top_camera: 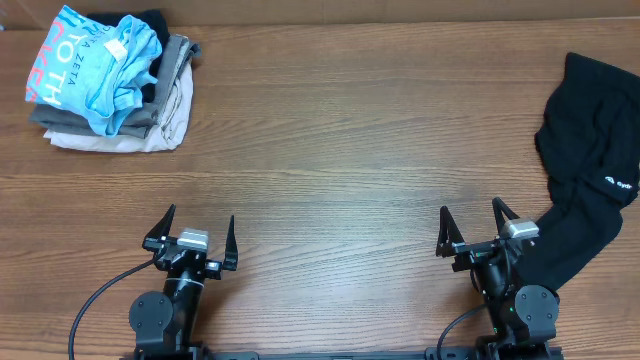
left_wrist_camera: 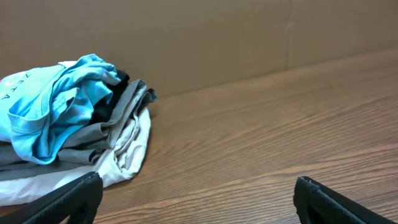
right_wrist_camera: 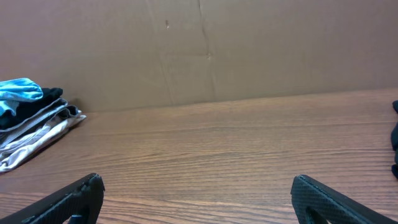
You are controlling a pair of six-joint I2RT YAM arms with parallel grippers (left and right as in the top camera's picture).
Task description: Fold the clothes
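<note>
A crumpled light blue T-shirt [top_camera: 100, 60] with white and red-pink lettering lies on top of a pile of garments at the far left; it also shows in the left wrist view [left_wrist_camera: 56, 106] and the right wrist view [right_wrist_camera: 18, 90]. A loose black garment [top_camera: 590, 160] with a small white logo lies spread at the right edge, and only a sliver of it shows in the right wrist view [right_wrist_camera: 394, 134]. My left gripper [top_camera: 198, 233] is open and empty near the front edge. My right gripper [top_camera: 470, 224] is open and empty, just left of the black garment's lower end.
The pile of black, grey and beige garments [top_camera: 165, 105] sits under the blue T-shirt at the far left. A brown cardboard wall [right_wrist_camera: 249, 50] stands along the back of the wooden table [top_camera: 340, 150].
</note>
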